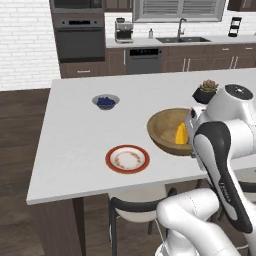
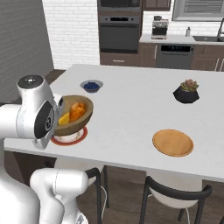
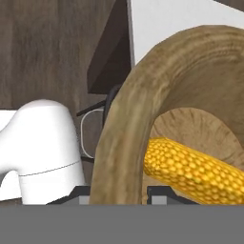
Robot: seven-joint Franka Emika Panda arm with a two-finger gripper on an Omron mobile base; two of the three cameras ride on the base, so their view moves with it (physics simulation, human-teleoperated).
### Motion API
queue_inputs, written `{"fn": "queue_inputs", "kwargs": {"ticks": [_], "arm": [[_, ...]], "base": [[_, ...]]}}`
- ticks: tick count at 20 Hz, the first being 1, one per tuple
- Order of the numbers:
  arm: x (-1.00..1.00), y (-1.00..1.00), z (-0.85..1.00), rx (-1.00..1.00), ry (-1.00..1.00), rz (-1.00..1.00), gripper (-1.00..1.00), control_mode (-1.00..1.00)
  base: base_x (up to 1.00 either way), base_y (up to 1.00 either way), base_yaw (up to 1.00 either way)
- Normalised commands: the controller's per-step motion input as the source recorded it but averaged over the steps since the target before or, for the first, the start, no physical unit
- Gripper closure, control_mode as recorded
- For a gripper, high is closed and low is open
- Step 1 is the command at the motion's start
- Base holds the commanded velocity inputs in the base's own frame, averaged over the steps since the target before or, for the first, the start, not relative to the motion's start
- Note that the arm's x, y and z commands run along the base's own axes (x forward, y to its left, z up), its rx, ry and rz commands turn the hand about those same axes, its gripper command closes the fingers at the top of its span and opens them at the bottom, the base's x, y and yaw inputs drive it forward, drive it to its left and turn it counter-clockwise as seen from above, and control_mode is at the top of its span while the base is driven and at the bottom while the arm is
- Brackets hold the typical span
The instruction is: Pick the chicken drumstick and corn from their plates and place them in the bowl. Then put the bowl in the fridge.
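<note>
Pincer (image 3: 116,193) clenched on rim of wooden bowl (image 2: 83,117), bowl lifted off table (image 2: 131,109) and tilted, above red-rimmed plate (image 1: 127,159). Corn (image 3: 195,169) and chicken drumstick (image 2: 78,110) lie inside bowl. Tan plate (image 2: 173,142) on table w/ nothing on it, well apart. Blueberry bowl (image 1: 105,101) farther back.

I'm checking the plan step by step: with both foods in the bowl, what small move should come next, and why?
Probably carry the bowl slowly away from the table toward the fridge, kept level. The pincer is shut on its rim, the bowl looks raised and tilted over the red-rimmed plate, and the corn and drumstick lie loose inside.
</note>
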Motion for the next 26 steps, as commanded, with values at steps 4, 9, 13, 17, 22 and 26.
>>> {"fn": "queue_inputs", "kwargs": {"ticks": [4, 9, 13, 17, 22, 26], "arm": [[-0.1, 0.0, -0.01, 0.02, 0.0, 0.0, 1.0, -1.0], [0.0, 0.0, -0.02, 0.01, 0.0, 0.0, 1.0, -1.0], [-0.01, 0.0, 0.0, 0.0, 0.0, 0.0, 1.0, -1.0], [-0.11, 0.0, 0.0, 0.01, -0.01, -0.02, 1.0, 1.0], [0.0, 0.0, 0.0, 0.0, 0.0, 0.0, 1.0, 1.0], [0.0, 0.0, 0.0, 0.0, 0.0, 0.0, 1.0, 1.0]], "base": [[0.0, 0.0, 0.0], [0.0, 0.0, 0.0], [0.0, 0.0, 0.0], [-0.05, 0.0, -0.12], [-0.41, 0.0, -0.61], [-0.17, 0.04, -0.91]]}}
